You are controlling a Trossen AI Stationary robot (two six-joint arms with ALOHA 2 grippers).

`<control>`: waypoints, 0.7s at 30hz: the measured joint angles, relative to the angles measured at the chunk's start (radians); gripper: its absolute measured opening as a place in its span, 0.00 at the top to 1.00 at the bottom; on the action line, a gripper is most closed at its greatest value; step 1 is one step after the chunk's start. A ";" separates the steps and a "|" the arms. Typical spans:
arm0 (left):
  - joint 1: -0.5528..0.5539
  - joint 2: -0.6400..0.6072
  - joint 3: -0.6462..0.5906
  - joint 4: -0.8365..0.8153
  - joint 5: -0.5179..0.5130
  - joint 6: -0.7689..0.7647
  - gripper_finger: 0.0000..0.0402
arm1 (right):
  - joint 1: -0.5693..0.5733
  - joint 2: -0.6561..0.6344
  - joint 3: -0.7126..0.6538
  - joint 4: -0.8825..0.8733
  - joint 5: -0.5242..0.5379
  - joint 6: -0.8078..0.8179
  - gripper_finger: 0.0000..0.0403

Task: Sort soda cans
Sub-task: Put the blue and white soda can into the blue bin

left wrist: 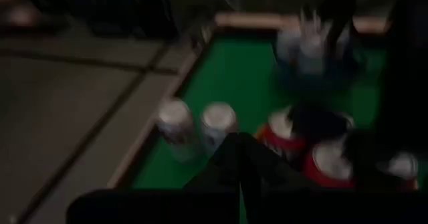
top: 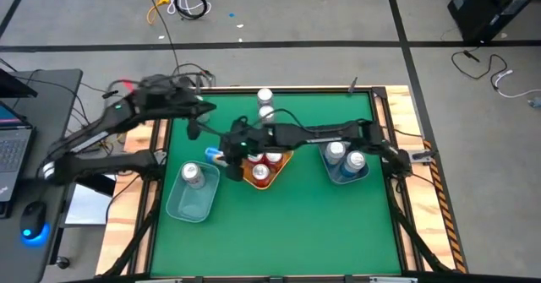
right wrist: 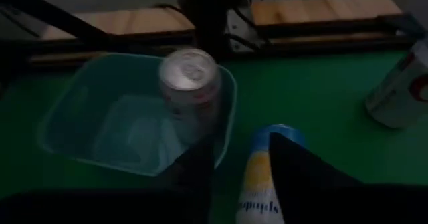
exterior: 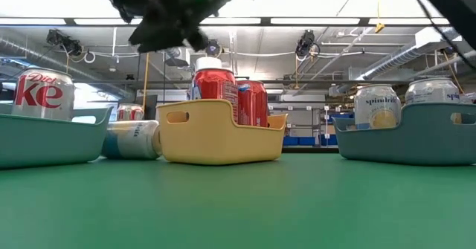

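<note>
Between the left bin (top: 191,197) and the yellow bin (top: 264,173), a light blue can (right wrist: 262,177) lies on its side on the tabletop (top: 296,232). The right tool (right wrist: 241,177) hangs right over it, fingers apart, the can's long axis running along them. The left tool (top: 193,131), fingers together and empty, sits farther back.

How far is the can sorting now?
Done: three red cans stand in the yellow bin, two in the right bin, one Diet Coke in the left bin. In hand: nothing yet; the right gripper is above a lying Spindrift can. Left: three cans toward the far edge.
</note>
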 joint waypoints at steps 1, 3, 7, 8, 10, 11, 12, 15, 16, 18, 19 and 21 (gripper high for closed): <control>0.004 -0.032 0.000 0.001 -0.001 0.000 1.00 | -0.005 0.028 0.037 -0.026 0.000 -0.002 0.65; 0.008 -0.093 0.000 -0.003 -0.001 0.000 1.00 | -0.014 0.080 0.109 -0.071 0.000 -0.012 0.57; 0.008 -0.181 0.000 -0.012 -0.001 0.000 1.00 | -0.034 0.173 0.230 -0.183 0.042 -0.040 0.40; 0.008 -0.196 0.000 -0.017 -0.001 -0.001 1.00 | -0.039 0.190 0.250 -0.198 0.057 -0.050 0.36; 0.008 -0.220 0.000 -0.031 -0.001 -0.004 1.00 | -0.049 0.226 0.275 -0.204 0.067 -0.059 0.28; 0.008 -0.227 0.000 -0.045 -0.001 -0.004 1.00 | -0.054 0.239 0.278 -0.204 0.067 -0.061 0.25; 0.008 -0.233 0.000 -0.057 -0.001 -0.004 1.00 | -0.059 0.255 0.278 -0.203 0.067 -0.064 0.22; 0.008 -0.237 0.000 -0.088 -0.001 -0.008 1.00 | -0.074 0.293 0.278 -0.205 0.067 -0.066 0.15; 0.008 -0.237 0.000 -0.094 -0.001 -0.008 1.00 | -0.080 0.297 0.277 -0.209 0.067 -0.066 0.13; 0.008 -0.236 0.000 -0.098 -0.001 -0.009 1.00 | -0.089 0.298 0.272 -0.221 0.067 -0.066 0.11; 0.008 -0.236 0.000 -0.098 -0.001 -0.009 1.00 | -0.092 0.295 0.268 -0.217 0.067 -0.067 0.11; 0.008 -0.236 0.000 -0.099 -0.001 -0.009 1.00 | -0.099 0.292 0.267 -0.215 0.067 -0.066 0.11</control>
